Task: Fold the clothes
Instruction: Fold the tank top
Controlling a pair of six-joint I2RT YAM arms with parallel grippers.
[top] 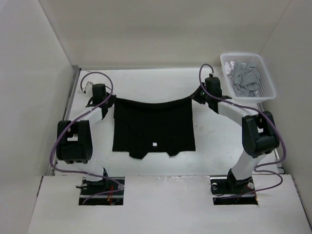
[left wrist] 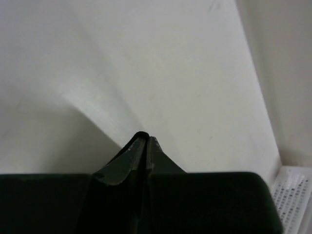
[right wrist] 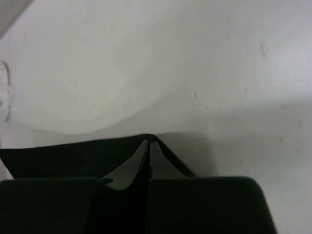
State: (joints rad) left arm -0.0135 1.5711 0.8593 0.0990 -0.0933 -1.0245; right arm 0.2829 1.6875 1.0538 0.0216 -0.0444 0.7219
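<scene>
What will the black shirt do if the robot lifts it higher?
Probably flop: the black shirt sags between the left end effector and right end effector pinching its top corners. It likely drapes and wrinkles, since its bottom edge lies uneven. Two small pinches hold it, so probably light.

The black shirt (top: 153,127) was soft, matt cloth; the white table (top: 146,83) beneath looked smooth and matt; the white basket (top: 266,84) appeared to be perforated plastic, the grey garments (top: 246,78) inside soft cloth.
</scene>
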